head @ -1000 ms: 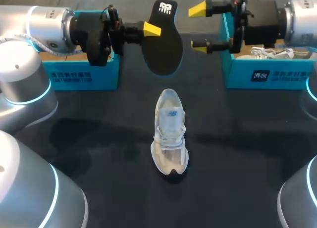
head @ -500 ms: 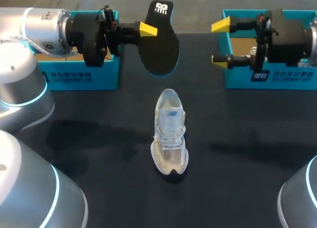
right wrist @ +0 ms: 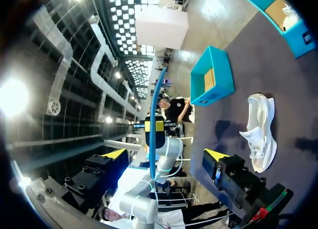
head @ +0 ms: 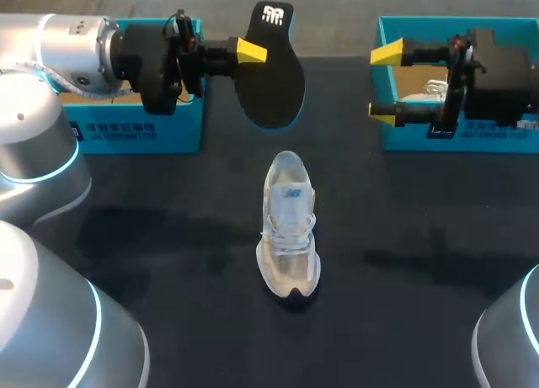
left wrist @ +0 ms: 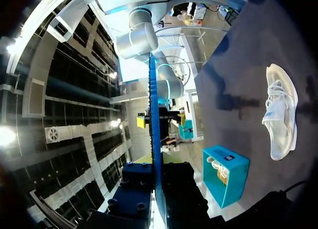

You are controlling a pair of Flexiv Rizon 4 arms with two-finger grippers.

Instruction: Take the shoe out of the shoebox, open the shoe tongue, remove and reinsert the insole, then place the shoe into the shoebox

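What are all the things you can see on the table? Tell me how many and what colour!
shoe: 1, white and pale grey, lying in the middle of the table
insole: 1, black, held up in the air beyond the shoe
left shoebox: 1, teal, far left of the table
right shoebox: 1, teal, far right of the table
white thing: 1, inside the right shoebox; maybe another shoe, too hidden to tell
table: 1, black
left gripper: 1, black with yellow tips, shut on the insole
right gripper: 1, black with yellow tips, open, at the right shoebox's near end
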